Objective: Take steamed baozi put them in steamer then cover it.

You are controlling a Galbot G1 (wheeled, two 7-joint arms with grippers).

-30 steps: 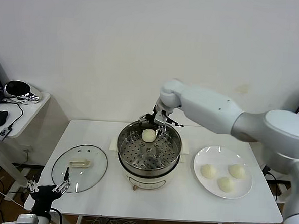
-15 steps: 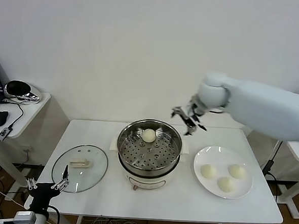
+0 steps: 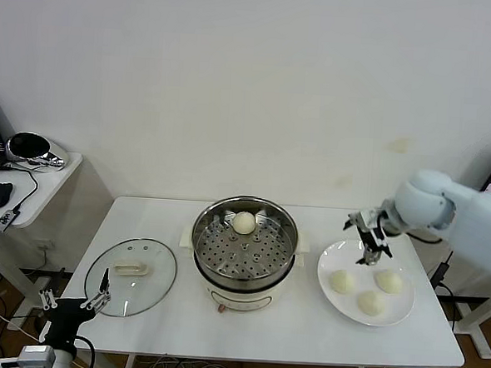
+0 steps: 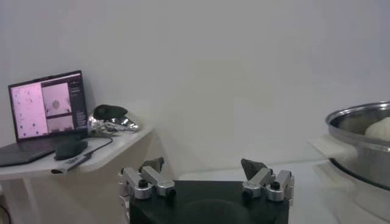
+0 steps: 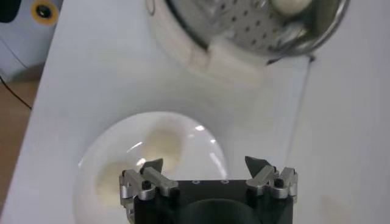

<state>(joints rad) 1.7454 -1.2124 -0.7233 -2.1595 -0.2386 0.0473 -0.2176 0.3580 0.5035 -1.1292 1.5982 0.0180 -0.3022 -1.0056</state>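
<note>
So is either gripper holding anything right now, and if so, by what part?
Nothing is held. The right gripper hangs open and empty above the plate of baozi; the left gripper sits open and empty near the cover.

One cream-white domed baozi [image 3: 244, 222] is seated in the uncovered shiny steel steamer [image 3: 243, 274]; three more baozi [image 3: 342, 281] are left rightward, the clear glass cover [image 3: 131, 275] leftward.

Your right arm [image 3: 469, 216] wears a smooth pale grey-white rounded shell. Both hands, right hand [image 3: 369, 235] and left hand [image 3: 73, 305], have black bodies, silver finger brackets with dark screws, and dark tips.
</note>
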